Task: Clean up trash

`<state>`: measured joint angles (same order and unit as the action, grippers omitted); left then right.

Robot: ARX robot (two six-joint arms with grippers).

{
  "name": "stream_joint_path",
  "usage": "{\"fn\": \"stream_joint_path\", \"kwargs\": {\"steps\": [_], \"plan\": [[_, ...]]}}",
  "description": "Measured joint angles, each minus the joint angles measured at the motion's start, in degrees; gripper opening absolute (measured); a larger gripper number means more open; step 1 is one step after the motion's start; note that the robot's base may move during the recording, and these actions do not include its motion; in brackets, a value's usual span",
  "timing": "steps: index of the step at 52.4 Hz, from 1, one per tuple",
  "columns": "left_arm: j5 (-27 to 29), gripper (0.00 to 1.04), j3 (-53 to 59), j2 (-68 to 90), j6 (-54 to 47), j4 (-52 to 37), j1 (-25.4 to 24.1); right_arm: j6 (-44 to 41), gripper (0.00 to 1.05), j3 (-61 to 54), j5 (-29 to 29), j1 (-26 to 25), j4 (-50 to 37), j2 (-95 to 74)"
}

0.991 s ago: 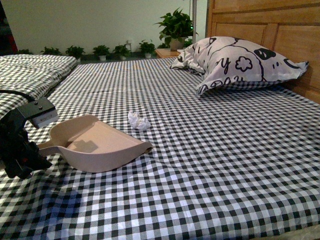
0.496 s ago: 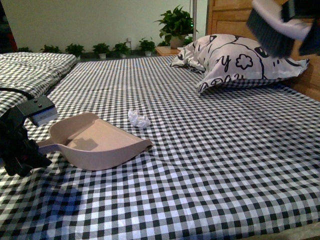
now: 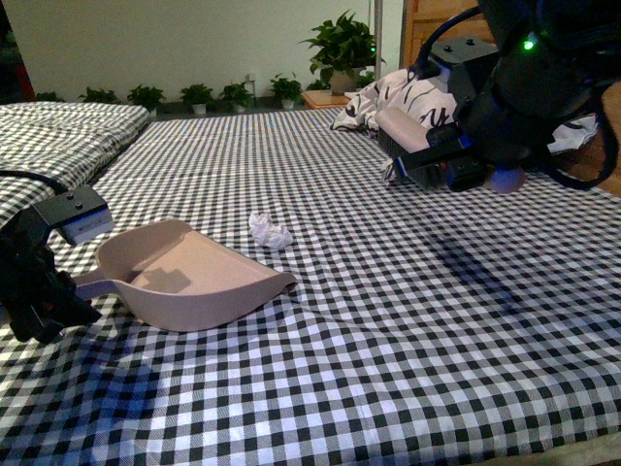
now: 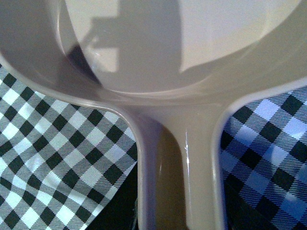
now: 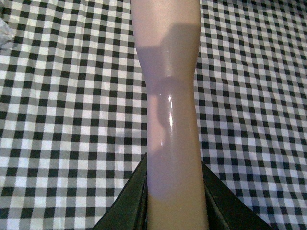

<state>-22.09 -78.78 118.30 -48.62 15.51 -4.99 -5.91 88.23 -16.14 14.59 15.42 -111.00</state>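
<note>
A black-and-white gingham sheet (image 3: 388,320) is covering the bed, lying mostly flat with a few soft ripples. The crumpled white paper wad (image 3: 269,232) is sitting on this sheet, just beyond the open mouth of the beige dustpan (image 3: 184,277) and apart from its lip. The dustpan is resting on the sheet with its handle pointing toward the left gripper (image 3: 66,291), which is clamped on that handle; the left wrist view is showing the handle running straight back from the pan over the checks.

The right gripper (image 3: 464,155) is hovering above the bed, well apart from the wad, with its fingers (image 5: 132,203) closed on the beige handle of a hand brush (image 3: 403,128) whose dark bristles are facing down. The arm is casting a shadow (image 3: 475,267) on the sheet and hiding much of the patterned pillow (image 3: 383,97).

Behind, a wooden headboard (image 3: 427,19) is standing at the right. A leafy plant (image 3: 340,49) is sitting on a small wooden stand (image 3: 323,100), and a row of little potted plants (image 3: 199,98) is lining the pale wall (image 3: 175,39). A second gingham bed (image 3: 58,141) is lying to the left.
</note>
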Motion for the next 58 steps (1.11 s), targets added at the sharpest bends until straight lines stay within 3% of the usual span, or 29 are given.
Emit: {"fn": "stream_joint_path", "kwargs": {"steps": [22,44,58], "plan": [[0.0,0.24,0.0,0.0,0.0,0.0,0.0,-6.7,0.2,12.3,-5.1,1.6,1.4,-10.9],[0.0,0.24,0.0,0.0,0.0,0.0,0.0,-14.1,0.2,19.3,-16.8,4.4,1.9,-20.8],[0.0,0.24,0.0,0.0,0.0,0.0,0.0,-16.8,0.2,25.8,-17.7,6.5,7.1,-26.3]]}}
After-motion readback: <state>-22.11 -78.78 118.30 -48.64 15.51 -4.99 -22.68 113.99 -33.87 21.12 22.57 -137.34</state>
